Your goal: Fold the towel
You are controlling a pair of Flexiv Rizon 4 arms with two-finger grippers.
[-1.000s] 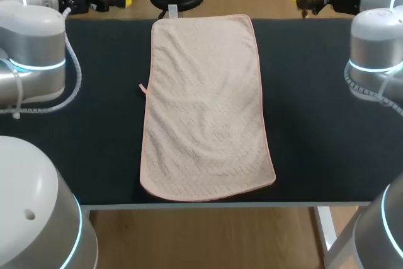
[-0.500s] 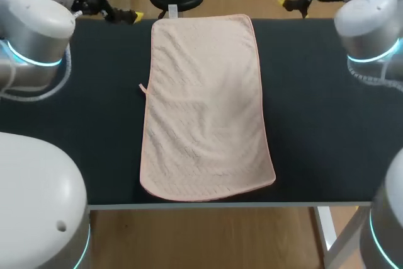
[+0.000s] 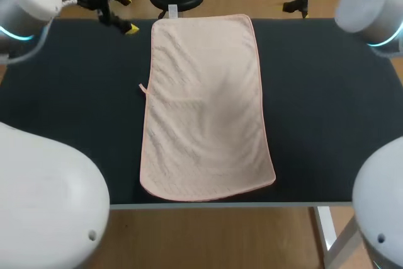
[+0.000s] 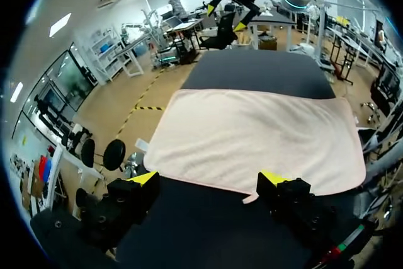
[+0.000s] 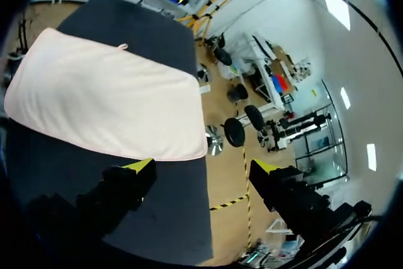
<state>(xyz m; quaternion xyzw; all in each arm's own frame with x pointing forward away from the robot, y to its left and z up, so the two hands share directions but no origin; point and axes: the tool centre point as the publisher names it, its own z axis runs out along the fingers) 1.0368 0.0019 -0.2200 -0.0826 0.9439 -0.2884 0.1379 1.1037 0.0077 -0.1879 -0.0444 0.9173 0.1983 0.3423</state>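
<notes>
Lying flat and unfolded on the dark table (image 3: 327,105), the towel (image 3: 204,105) sits ahead of both pairs of fingers. The left gripper (image 4: 208,181) is spread wide and grips nothing; the towel's long edge runs just beyond its tips, with a small loop (image 4: 250,198) between them. The right gripper (image 5: 200,167) is likewise spread and empty, a towel corner just ahead of its tips. Both hover apart from the cloth, probably parted so each can close on a far corner and carry that end over.
</notes>
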